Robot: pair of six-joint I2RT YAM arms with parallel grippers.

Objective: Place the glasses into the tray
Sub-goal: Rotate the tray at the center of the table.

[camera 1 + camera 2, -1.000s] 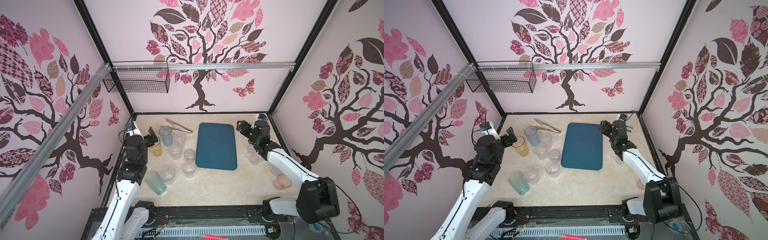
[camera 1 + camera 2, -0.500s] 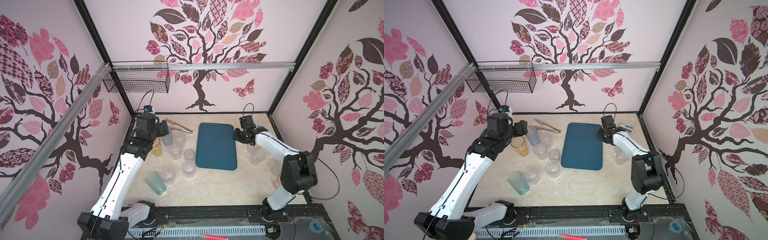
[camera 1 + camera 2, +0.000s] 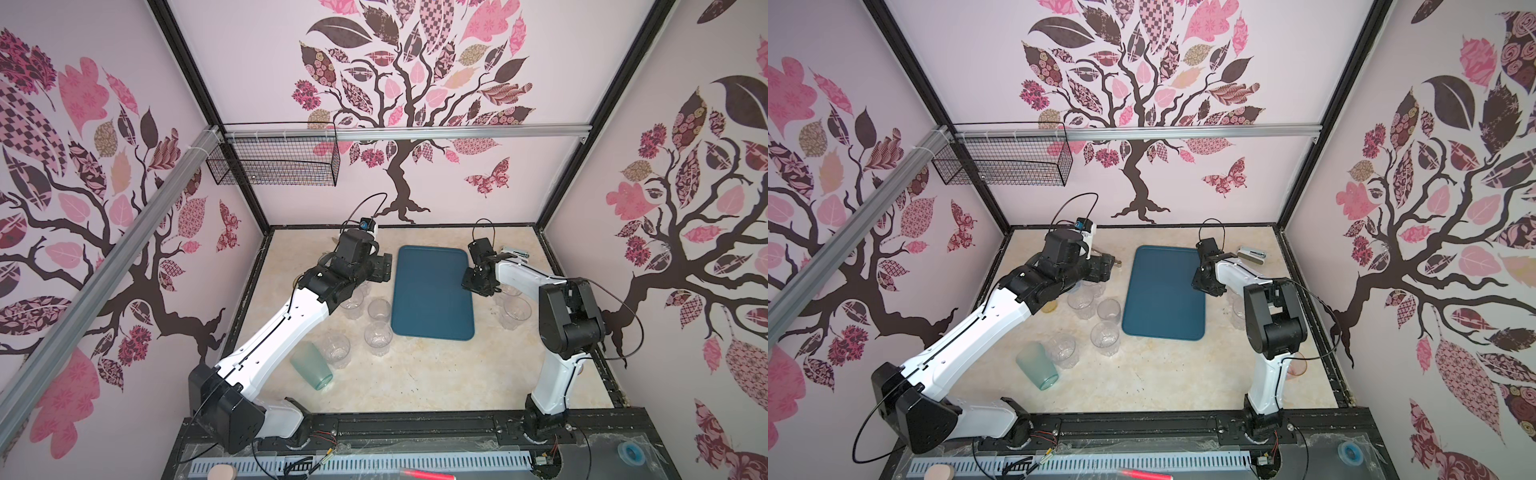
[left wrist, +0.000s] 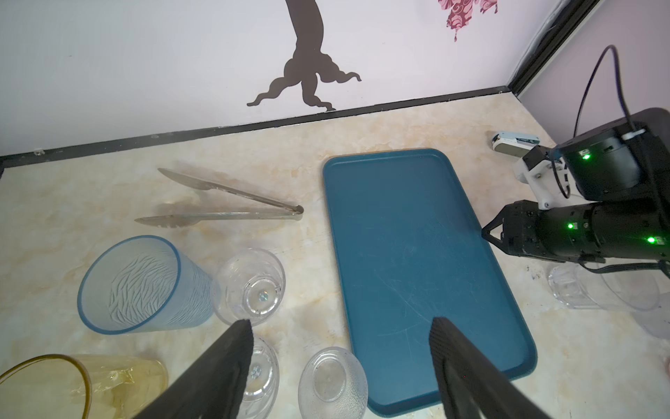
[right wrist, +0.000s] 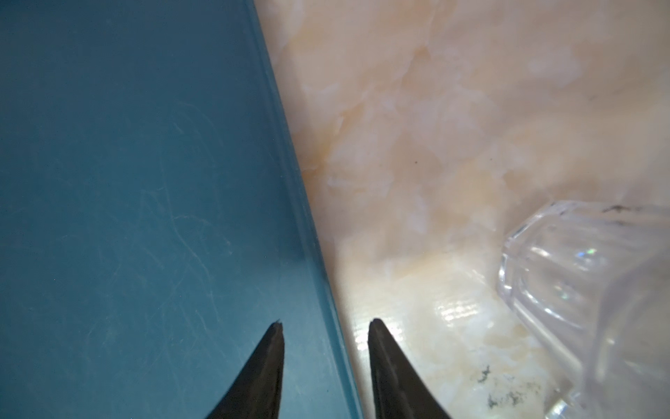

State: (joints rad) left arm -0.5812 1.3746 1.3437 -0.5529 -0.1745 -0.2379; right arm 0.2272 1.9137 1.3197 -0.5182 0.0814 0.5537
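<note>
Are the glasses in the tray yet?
Not yet. The tray is empty. Nothing is held: the left gripper hangs open above a clear glass, and the right gripper is open across the tray's rim. Every glass in view sits on the table, so all are left.

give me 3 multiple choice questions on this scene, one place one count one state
1. Where do the tongs lie?
A in the tray
B on the table beside the tray
C in a basket
2. How many glasses stand in the tray?
A four
B two
C none
3. How is the left gripper?
A open, empty
B shut on a glass
C shut on the tongs

1 B: they lie flat on the table off the tray's long side.
2 C: its surface is bare in both top views.
3 A: its fingers stand wide apart, nothing between.
</note>
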